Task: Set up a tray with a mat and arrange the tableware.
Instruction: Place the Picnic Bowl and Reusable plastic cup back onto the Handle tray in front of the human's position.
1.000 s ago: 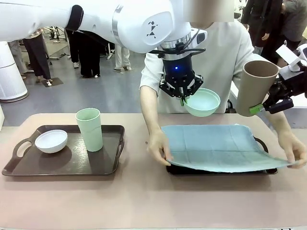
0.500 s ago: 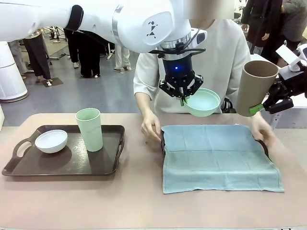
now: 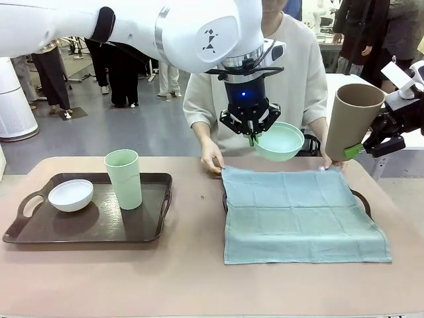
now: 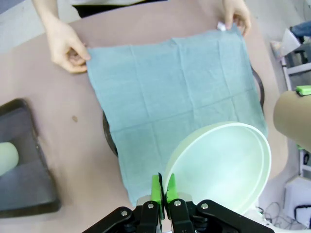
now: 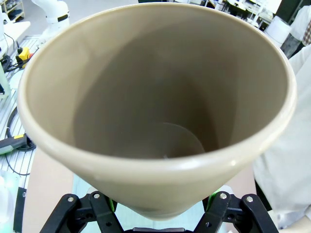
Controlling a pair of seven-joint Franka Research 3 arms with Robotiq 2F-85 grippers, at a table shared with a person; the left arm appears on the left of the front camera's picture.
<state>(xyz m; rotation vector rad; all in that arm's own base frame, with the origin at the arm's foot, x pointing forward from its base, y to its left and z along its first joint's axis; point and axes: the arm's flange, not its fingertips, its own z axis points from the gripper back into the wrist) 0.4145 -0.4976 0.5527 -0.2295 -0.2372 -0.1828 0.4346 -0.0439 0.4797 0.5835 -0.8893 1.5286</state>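
A blue-green mat (image 3: 298, 212) lies spread over the dark right tray (image 3: 363, 201), its front edge draping onto the table. The person's hands (image 3: 212, 159) hold the mat's far corners. My left gripper (image 3: 250, 138) hangs above the mat's far edge, shut on the rim of the mint green bowl (image 3: 279, 141); in the left wrist view the bowl (image 4: 218, 167) sits beside the pinched fingers (image 4: 163, 187). My right gripper (image 3: 361, 149) holds the brown cup (image 3: 354, 119) in the air at the right; its inside (image 5: 155, 102) faces the right wrist camera. On the left tray (image 3: 89, 228) stand a white bowl (image 3: 70, 195) and a pale green cup (image 3: 123, 179).
The pink tabletop (image 3: 199, 278) lies bare in front of both trays. The person stands at the far edge behind the mat. Other people move in the background.
The person has laid the mat flat over the right tray and pulled it straight, hands shifting from the near corners to the far corners. Neither arm has moved.
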